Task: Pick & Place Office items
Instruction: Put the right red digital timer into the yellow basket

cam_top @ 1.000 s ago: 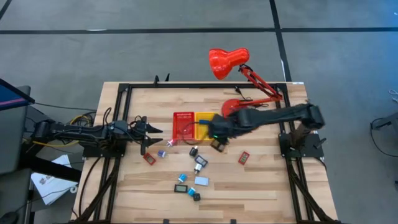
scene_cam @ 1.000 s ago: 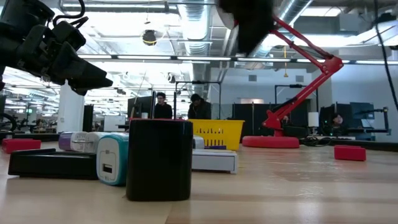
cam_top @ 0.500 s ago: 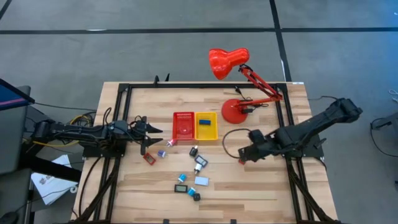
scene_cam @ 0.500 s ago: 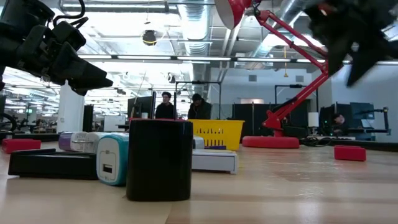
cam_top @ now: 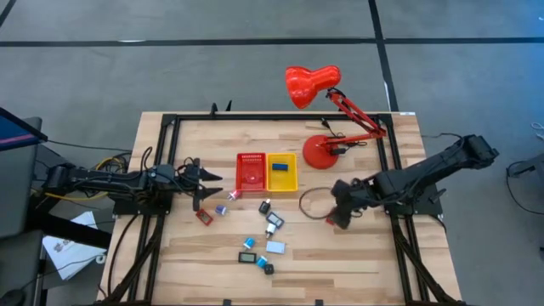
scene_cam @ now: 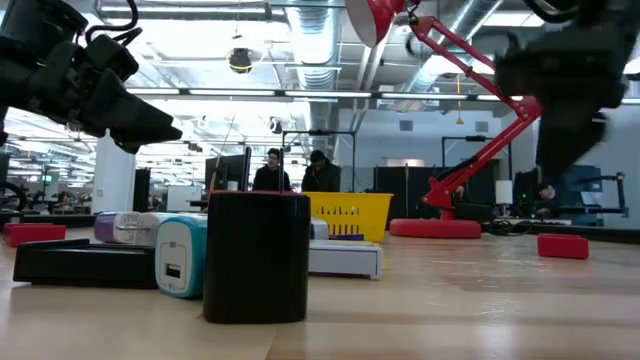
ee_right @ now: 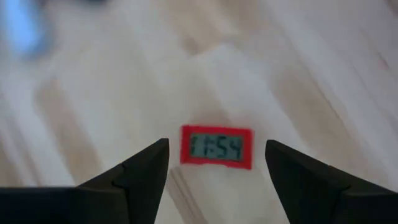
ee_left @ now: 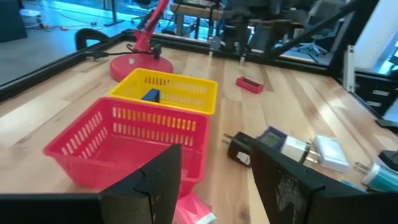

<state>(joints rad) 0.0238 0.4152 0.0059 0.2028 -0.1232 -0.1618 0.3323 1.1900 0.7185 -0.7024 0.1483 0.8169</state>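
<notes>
- Your right gripper (ee_right: 217, 171) hangs over the table right of centre in the high view, fingers spread apart and holding nothing.
- The small red clock (ee_right: 217, 147) lies flat on the wood just ahead of and between those fingers in the right wrist view; its long axis runs across the gap from finger to finger, so as things stand the fingers would close on its short ends.
- In the high view that clock sits under the gripper's tip (cam_top: 337, 218), well right of the other pieces; this arm is plainly the nearer one.
- Bare wood surrounds the clock on all sides, so I judge a straight descent has room; the red lamp (cam_top: 323, 151) base stands above it in the frame, apart from it.
- The yellow bin (cam_top: 282, 172) and red bin (cam_top: 251, 172) sit side by side up and to the left of the gripper, with open table between.
- The rest of the office items (cam_top: 262, 238) lie scattered at lower centre.
- Your left gripper (cam_top: 204, 180) waits at centre left, near the red bin, fingers apart and empty.
</notes>
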